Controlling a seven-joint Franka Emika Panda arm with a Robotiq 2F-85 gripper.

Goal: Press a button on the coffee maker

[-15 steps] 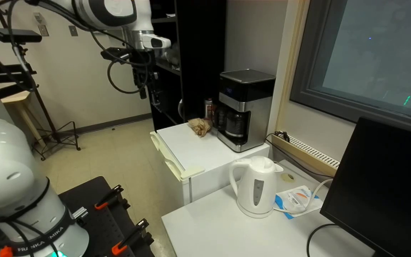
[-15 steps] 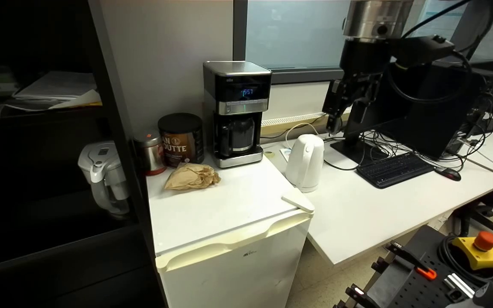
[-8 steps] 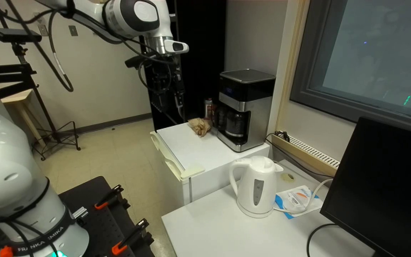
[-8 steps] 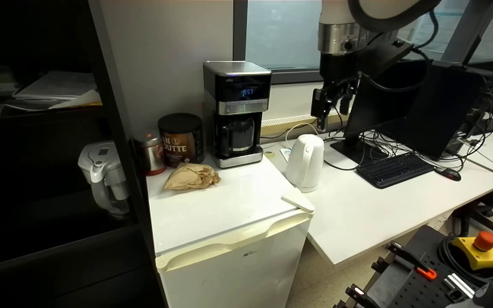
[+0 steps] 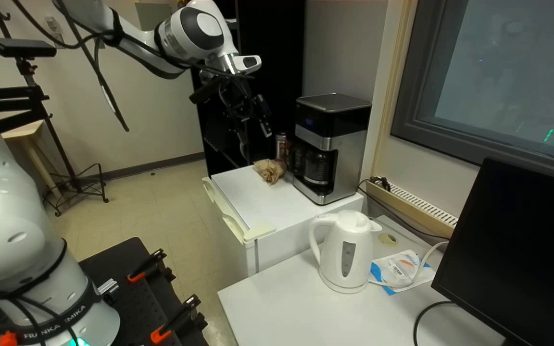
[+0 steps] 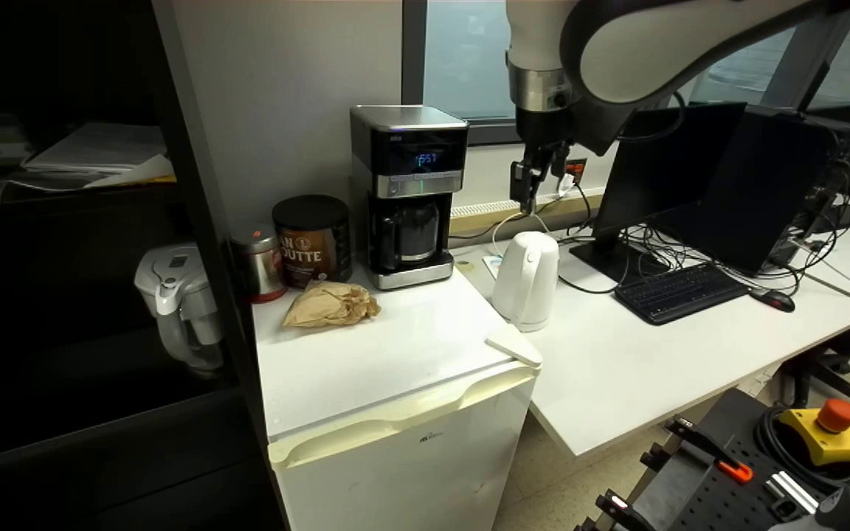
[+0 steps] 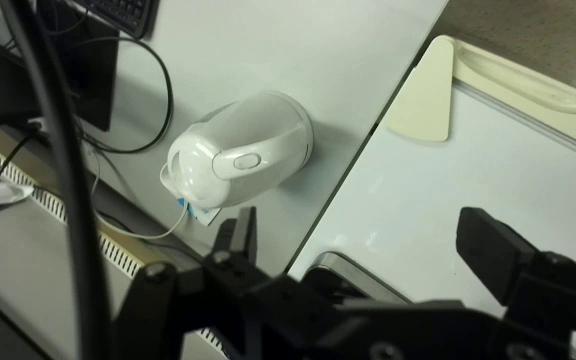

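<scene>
1. Drip coffee maker [image 5: 339,144]: upright on the white mini fridge [image 6: 395,361], toward the back. Display [image 6: 425,158] lit blue; digits too small for me to swear to. Carafe [image 6: 417,234] in the lower recess.
2. Robotiq gripper [image 7: 360,230]: released. 2 fingers [image 7: 490,252] spread well apart in the wrist view, white fridge top showing between them.
3. Gripper vs machine: near but apart, air between them in both exterior views. In an exterior view it hangs at picture right of the machine, tips a bit lower in frame than the silver button strip [image 6: 421,183]. In an exterior view from the desk end it's tilted, tips angled down and toward the machine.
4. Wrist view: I get a silver-and-black corner of the machine, low in frame between the fingers, mostly blocked by the gripper body.
5. White electric kettle [image 7: 240,152]: upright on the white desk [image 7: 318,45], just beside the fridge.
6. Also on the fridge: brown paper bag [image 6: 331,304] in front of the coffee tin [image 6: 312,247].
</scene>
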